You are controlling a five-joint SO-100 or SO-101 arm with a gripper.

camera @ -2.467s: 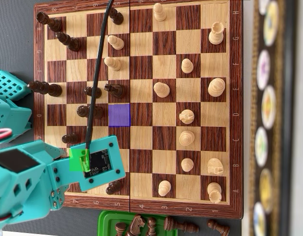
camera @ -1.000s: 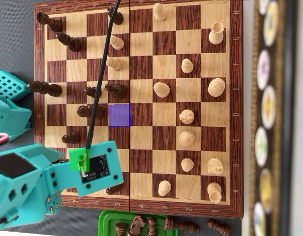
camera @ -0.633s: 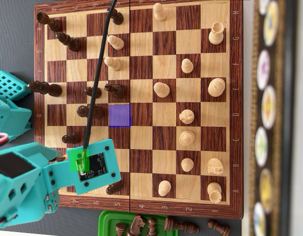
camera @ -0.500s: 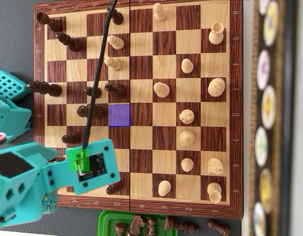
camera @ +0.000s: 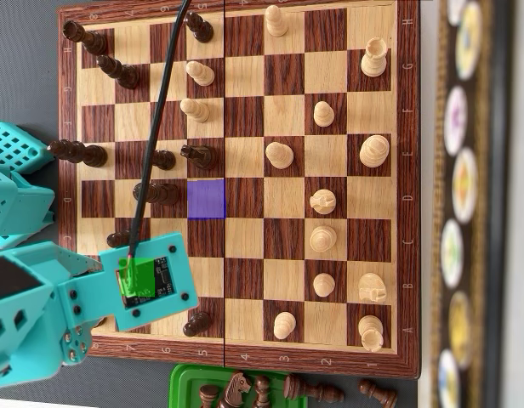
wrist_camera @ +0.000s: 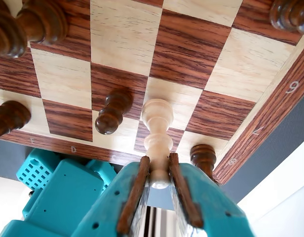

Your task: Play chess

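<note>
The teal arm (camera: 41, 310) has drawn back toward the lower-left corner of the chessboard (camera: 236, 361) in the overhead view: its camera plate, which lay over the files nearer the board's middle moments ago, now sits further left, and the black cable (camera: 156, 110) slants more steeply across the dark pieces. The pieces themselves stand where they stood, and the blue-marked square (camera: 206, 198) is unchanged. In the wrist view the fingers (wrist_camera: 142, 192) are closed tight on the rounded top of a light pawn (wrist_camera: 157, 129), the gripper (wrist_camera: 158, 183) pinching it from both sides; whether the pawn's base touches the board cannot be told. A dark pawn (wrist_camera: 112, 111) stands just beside it to the left in that view, and another dark piece (wrist_camera: 204, 157) is close behind the right finger. At the board's bottom edge in the overhead view a green tray (camera: 181, 382) on the grey worktop (camera: 24, 76) holds several dark captured pieces (camera: 236, 391), with two more dark pieces (camera: 317, 391) lying just beside it.
</note>
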